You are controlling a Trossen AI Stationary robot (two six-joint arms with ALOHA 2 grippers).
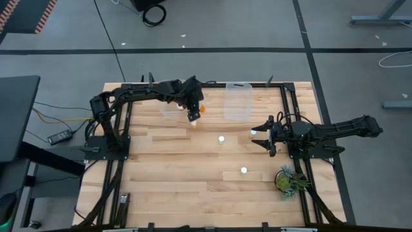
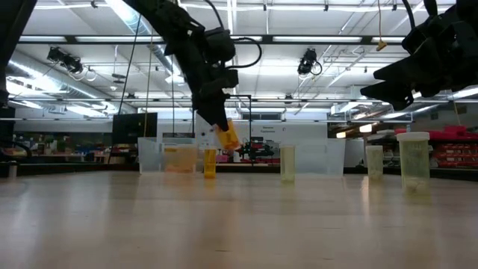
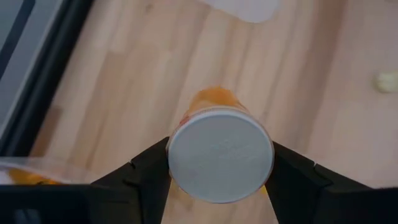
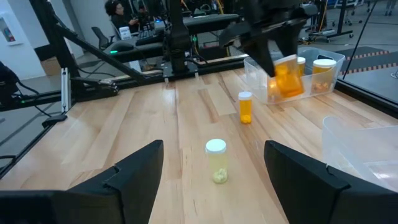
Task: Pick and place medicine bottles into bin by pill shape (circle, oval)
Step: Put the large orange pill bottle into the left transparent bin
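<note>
My left gripper (image 1: 193, 113) is shut on an amber bottle with a white cap (image 1: 201, 109), held above the table beside the left clear tub (image 1: 169, 111). It also shows in the low view (image 2: 228, 137). Another amber bottle (image 1: 194, 125) stands on its base just below it. Three paler bottles (image 1: 221, 138) (image 1: 253, 131) (image 1: 244, 171) stand on the table. My right gripper (image 1: 262, 136) is open and empty near the table's right side, with one pale bottle (image 4: 216, 160) standing ahead of its fingers. My left gripper pinches the bottle between its two fingers at the cap end (image 3: 221, 155), one finger (image 3: 148, 173) on each side of it. The fingers point down at a slant. The bottle is lifted clear and tilted, cap toward the gripper and amber body (image 3: 214, 99) hanging below.
The left tub (image 4: 311, 78) holds amber bottles. A second clear tub (image 1: 237, 102) stands at the far edge to its right. A small green potted plant (image 1: 287, 180) stands near the right arm's base. Black frame rails (image 1: 287, 109) edge the table.
</note>
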